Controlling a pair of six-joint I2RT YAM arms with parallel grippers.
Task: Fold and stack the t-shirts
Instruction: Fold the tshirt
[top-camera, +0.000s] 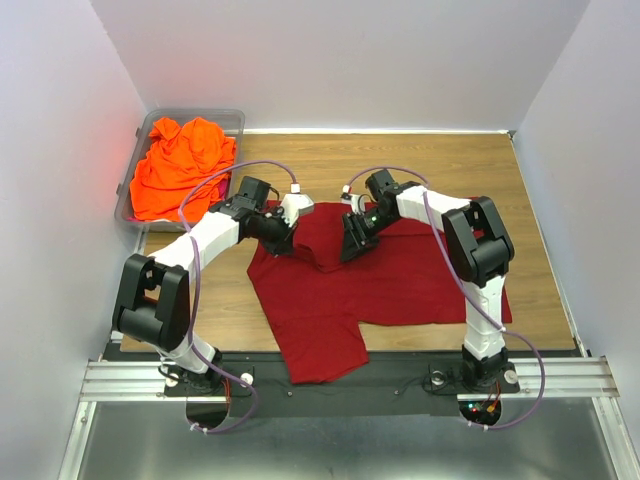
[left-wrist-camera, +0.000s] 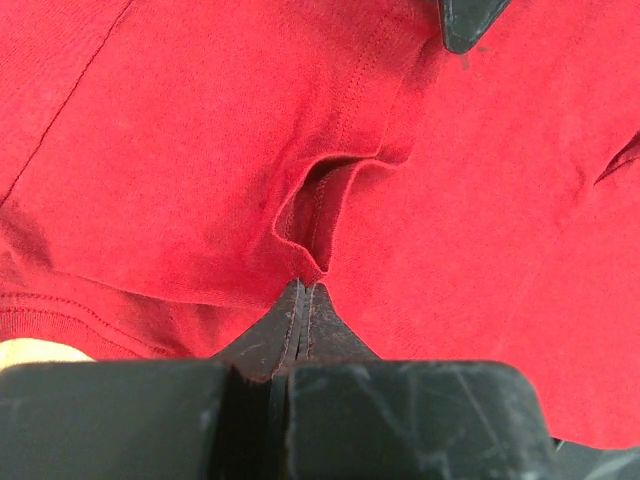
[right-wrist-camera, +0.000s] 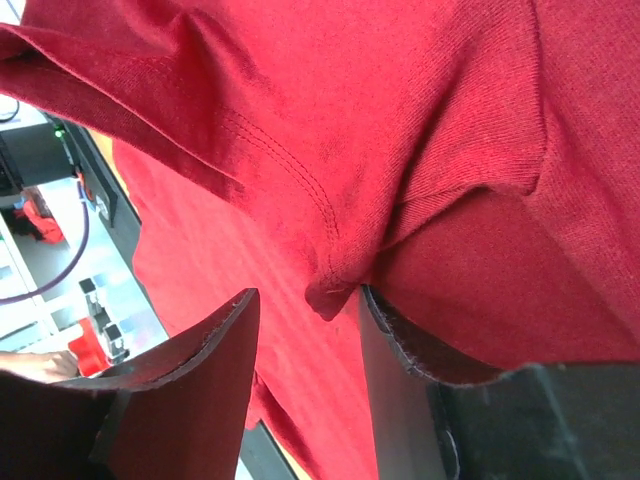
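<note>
Wood-topped desk (top-camera: 540, 200), white walls around. Crimson t-shirt (top-camera: 400, 285) lies spread across mid-desk. Left fingers (left-wrist-camera: 290, 325) are clenched on a raised pleat in its left part. Right fingers (right-wrist-camera: 215, 365) stand parted around a second pucker just beside, not clamped as far as we see. We judge both points sit inward on the shirt so it can be drawn over as a fold. Orange t-shirt (top-camera: 180, 165) sits in the bin (top-camera: 236, 120), beyond the crimson t-shirt's far-left corner.

Wood table (top-camera: 520, 190) w/ a dark red t-shirt (top-camera: 400, 285) lying spread out in the middle & a see-through grey bin (top-camera: 215, 114) at the far left corner, apart from it.
</note>
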